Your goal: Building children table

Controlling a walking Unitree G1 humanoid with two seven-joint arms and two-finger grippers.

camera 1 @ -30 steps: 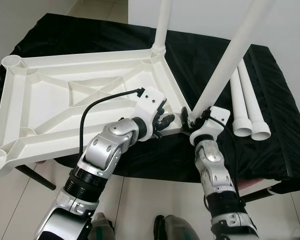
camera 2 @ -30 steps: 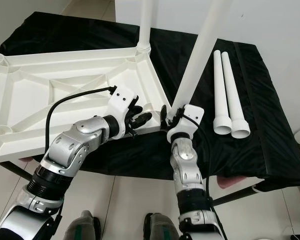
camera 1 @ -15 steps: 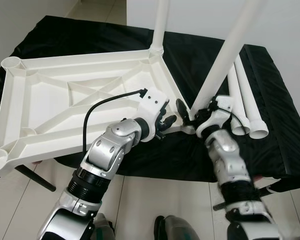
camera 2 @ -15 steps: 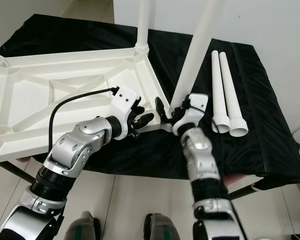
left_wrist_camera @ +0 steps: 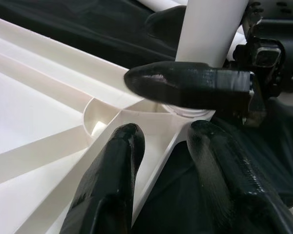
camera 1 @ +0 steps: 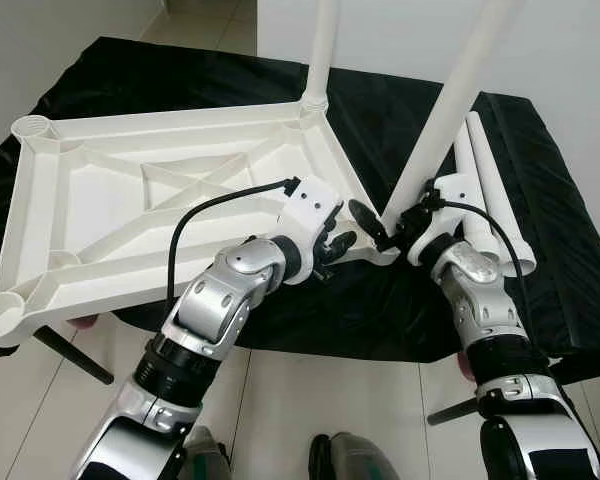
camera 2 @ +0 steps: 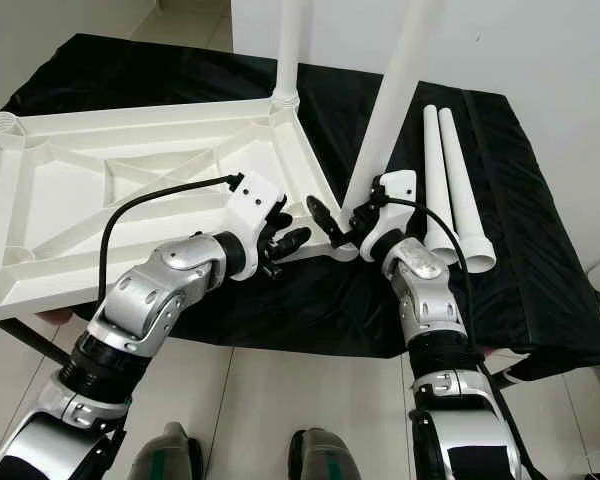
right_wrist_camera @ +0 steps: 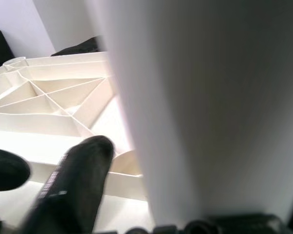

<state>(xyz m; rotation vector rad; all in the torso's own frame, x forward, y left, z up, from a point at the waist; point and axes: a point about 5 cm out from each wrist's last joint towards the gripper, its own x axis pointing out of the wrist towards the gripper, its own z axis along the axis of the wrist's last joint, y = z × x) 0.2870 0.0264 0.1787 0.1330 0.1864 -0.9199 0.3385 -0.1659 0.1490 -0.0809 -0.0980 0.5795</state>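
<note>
Bright even light, sharp, close wrist views blurred

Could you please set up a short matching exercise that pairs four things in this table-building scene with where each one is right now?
Things:
1. tabletop
2. far leg
3. near leg
4. two loose legs

Places:
A. lying side by side on the black cloth, to the robot's right
B. standing in the far right corner socket
C. lying upside down, ribs showing
D. standing at the near right corner, with the left gripper and right gripper on either side of its base

Pairs: 1-C, 2-B, 3-D, 4-A
</note>
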